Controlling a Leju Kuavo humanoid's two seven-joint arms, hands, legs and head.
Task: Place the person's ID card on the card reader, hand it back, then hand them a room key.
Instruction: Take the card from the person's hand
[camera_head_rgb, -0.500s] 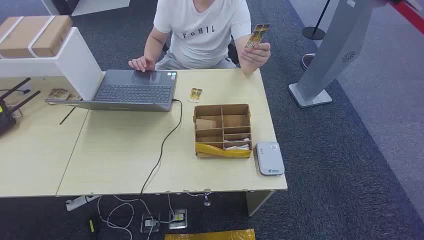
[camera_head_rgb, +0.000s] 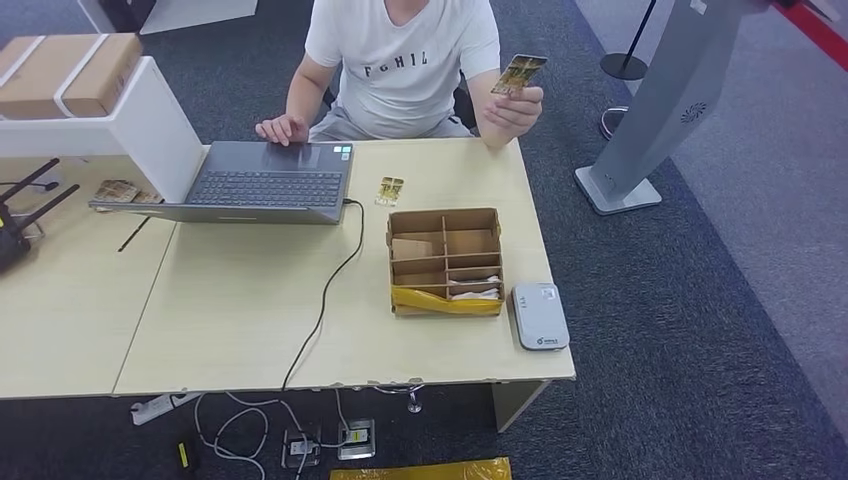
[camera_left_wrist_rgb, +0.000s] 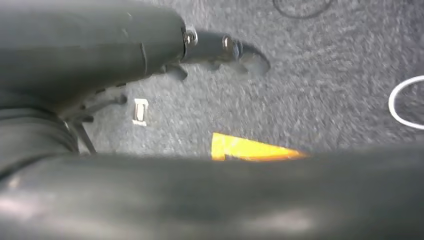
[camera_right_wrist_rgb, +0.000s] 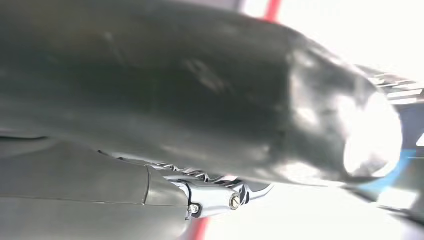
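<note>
Gold ID card (camera_head_rgb: 519, 74) in person's hand (camera_head_rgb: 512, 108) | both robot hands' fingers: blurred, grip unreadable

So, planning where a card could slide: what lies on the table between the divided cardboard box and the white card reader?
In the head view, only a narrow bare strip of table separates the cardboard box from the card reader; nothing lies there.

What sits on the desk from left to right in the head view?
Router → laptop → small card → cardboard organizer → card reader.
</note>
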